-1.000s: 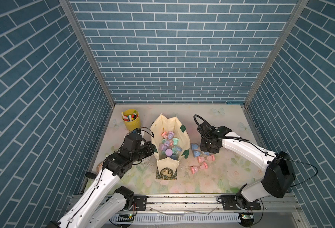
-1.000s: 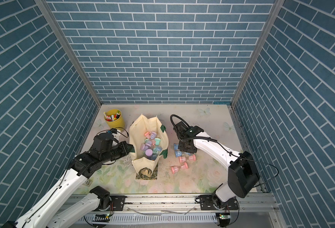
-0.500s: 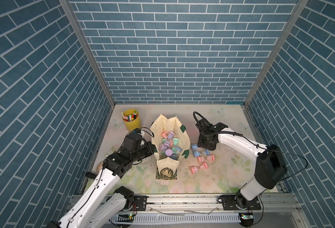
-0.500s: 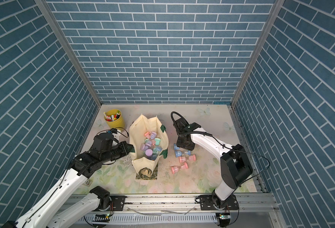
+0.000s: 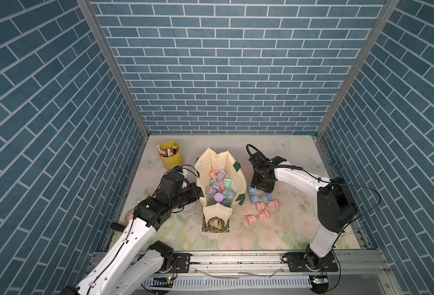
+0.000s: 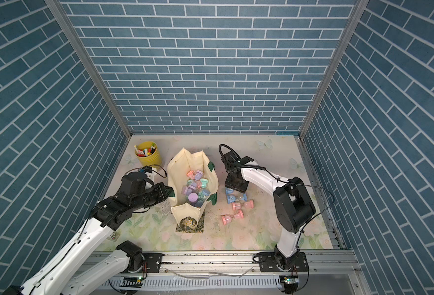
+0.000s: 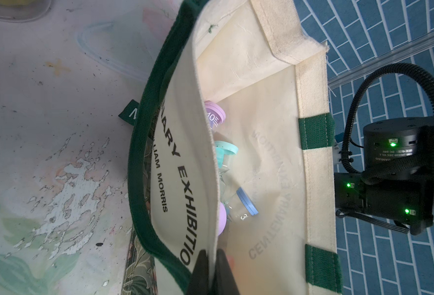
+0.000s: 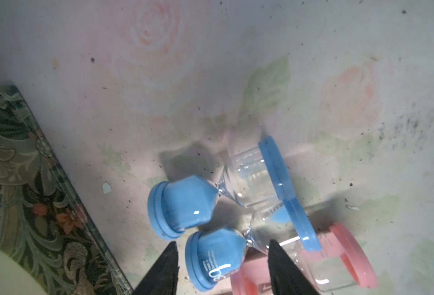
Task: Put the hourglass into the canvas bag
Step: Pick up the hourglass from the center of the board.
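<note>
**A:** Left jaws?
**B:** Closed on the rim of the canvas bag (image 7: 274,115); the cloth is pinched between them.
**A:** Right jaws?
**B:** Parted, set either side of a blue hourglass (image 8: 217,258) without touching it. The hourglass lies on the desk (image 5: 274,229) outside the bag, with a pink hourglass (image 8: 338,255) against it.
**A:** Bag contents?
**B:** Pastel hourglasses (image 5: 219,189) are seen inside.

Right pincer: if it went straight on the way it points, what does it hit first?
The blue hourglass lying on the mat: the right pincer points down at it, open jaws either side of its neck. How far above it the tips are, I can't tell.
</note>
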`<state>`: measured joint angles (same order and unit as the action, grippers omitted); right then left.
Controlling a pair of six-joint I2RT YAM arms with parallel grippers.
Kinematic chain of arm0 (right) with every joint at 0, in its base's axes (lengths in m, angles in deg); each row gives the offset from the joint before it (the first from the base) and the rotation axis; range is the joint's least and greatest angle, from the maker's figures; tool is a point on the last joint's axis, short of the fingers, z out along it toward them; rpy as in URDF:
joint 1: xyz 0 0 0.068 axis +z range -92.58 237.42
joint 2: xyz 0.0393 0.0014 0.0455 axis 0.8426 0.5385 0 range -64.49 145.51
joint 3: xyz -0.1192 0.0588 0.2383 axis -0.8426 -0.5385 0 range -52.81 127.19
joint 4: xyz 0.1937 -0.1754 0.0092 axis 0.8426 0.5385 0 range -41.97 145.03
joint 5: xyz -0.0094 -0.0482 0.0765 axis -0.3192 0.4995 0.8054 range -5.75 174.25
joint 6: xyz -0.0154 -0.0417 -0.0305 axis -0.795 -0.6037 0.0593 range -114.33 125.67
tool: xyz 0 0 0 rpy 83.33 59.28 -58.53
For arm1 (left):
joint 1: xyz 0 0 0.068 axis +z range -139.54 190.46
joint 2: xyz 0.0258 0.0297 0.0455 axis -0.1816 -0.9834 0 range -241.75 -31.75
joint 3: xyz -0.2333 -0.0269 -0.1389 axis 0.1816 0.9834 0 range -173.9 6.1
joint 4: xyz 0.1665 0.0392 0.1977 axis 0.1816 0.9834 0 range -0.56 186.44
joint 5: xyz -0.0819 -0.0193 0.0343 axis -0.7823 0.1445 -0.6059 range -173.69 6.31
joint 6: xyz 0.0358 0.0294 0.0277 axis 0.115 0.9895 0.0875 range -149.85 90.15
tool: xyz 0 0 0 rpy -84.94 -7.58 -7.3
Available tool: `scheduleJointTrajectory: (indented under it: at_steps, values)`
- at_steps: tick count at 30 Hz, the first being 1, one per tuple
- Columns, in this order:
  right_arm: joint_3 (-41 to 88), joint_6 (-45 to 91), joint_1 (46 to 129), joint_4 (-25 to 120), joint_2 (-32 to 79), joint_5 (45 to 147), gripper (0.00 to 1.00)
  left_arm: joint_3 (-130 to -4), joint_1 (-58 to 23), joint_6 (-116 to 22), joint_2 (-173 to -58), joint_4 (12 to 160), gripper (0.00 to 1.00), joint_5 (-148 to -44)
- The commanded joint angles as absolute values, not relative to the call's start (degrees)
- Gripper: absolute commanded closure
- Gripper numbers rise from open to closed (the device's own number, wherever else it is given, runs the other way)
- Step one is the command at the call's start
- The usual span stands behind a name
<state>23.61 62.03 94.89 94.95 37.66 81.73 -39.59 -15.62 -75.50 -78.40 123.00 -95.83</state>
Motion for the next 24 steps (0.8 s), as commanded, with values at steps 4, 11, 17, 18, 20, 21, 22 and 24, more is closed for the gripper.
scheduleJointTrajectory:
  at_steps: [4, 11, 17, 18, 20, 21, 22, 24]
  values:
    - [26.61, 67.92, 94.49, 94.18, 41.44, 82.39, 0.43, -39.06, -14.76, -74.15, -78.58, 123.5, 1.0, -96.24]
    - [27.03, 70.33, 94.5, 93.54, 44.1, 84.03, 0.45, -39.29, -14.42, -73.97, -78.59, 123.54, 1.0, -96.52]
    - [28.83, 70.96, 94.34, 93.56, 47.38, 84.4, 0.45, -38.32, -14.15, -74.23, -77.73, 123.41, 1.0, -96.65]
    - [29.34, 70.92, 94.33, 93.65, 48.1, 84.34, 0.45, -38.19, -14.08, -74.22, -77.58, 123.54, 1.0, -96.68]
    - [30.38, 70.84, 94.17, 93.84, 49.59, 84.57, 0.45, -38.03, -14.01, -74.24, -77.45, 123.67, 1.0, -96.69]
    - [31.02, 70.63, 94.16, 94.07, 50.3, 84.68, 0.45, -38.15, -13.97, -74.24, -77.39, 123.78, 1.0, -96.78]
    - [31.54, 70.42, 94.16, 94.17, 50.99, 84.74, 0.45, -38.24, -13.97, -74.08, -77.3, 123.94, 1.0, -96.72]
    - [32.18, 70.14, 94.16, 94.26, 51.89, 84.83, 0.45, -38.38, -13.79, -74.05, -77.11, 124.23, 1.0, -96.68]
